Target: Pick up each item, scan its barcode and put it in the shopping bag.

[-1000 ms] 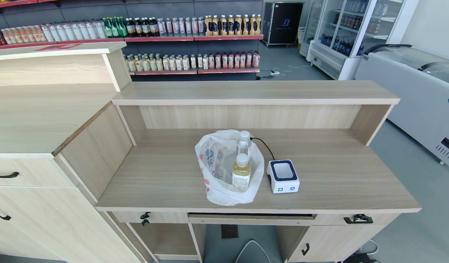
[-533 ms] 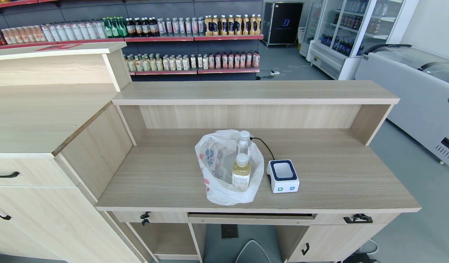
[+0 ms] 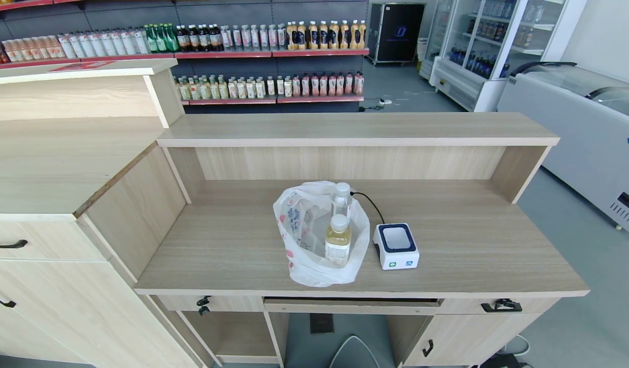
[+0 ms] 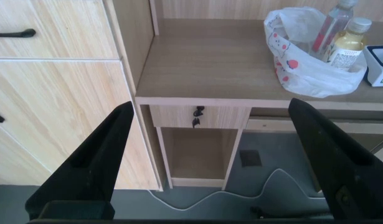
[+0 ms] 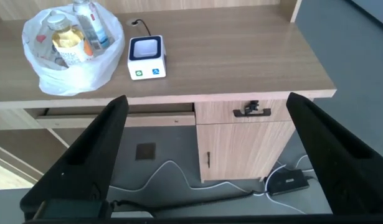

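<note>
Over on the pale wooden counter [image 3: 473, 245] sits the thin white plastic shopping bag [image 3: 300, 225] with two capped plastic bottles [image 3: 338, 244] upright inside (light, likely slippery, grab mid-body), while left gripper [image 4: 211, 104] and right gripper [image 5: 207, 98] hang spread wide, empty.

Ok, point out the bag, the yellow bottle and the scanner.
bag [image 3: 294, 225], head view, on its left wall.
yellow bottle [image 3: 337, 251], head view, on its label.
scanner [image 3: 395, 239], head view, on its white top window.
</note>
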{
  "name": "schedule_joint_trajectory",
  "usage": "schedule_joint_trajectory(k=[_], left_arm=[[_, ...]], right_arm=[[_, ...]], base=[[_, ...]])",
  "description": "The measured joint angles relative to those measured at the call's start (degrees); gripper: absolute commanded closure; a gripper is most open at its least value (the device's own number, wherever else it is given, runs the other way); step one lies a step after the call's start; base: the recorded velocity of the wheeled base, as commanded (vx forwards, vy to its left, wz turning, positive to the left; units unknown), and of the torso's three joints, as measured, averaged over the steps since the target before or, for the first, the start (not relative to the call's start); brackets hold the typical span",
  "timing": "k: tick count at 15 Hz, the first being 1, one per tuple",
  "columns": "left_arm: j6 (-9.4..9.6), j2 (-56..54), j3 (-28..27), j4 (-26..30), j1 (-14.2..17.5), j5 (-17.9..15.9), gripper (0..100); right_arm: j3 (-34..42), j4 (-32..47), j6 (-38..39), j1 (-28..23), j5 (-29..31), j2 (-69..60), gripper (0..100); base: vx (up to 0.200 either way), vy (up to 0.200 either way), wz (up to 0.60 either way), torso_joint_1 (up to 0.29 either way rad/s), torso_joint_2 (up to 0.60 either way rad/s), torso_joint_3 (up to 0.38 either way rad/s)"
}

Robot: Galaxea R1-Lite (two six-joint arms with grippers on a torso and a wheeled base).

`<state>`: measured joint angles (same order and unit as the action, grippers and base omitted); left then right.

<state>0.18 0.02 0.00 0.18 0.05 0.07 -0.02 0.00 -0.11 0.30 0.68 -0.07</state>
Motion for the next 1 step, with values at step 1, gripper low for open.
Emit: schedule_joint_trajectory(k=[1], left_arm=[[0.0,0.0,0.0,0.0,0.0,0.0,0]], right_arm=[[0.0,0.0,-0.02,0.0,0.02,0.0,0]], base=[[0.0,0.0,0.0,0.0,0.0,0.0]])
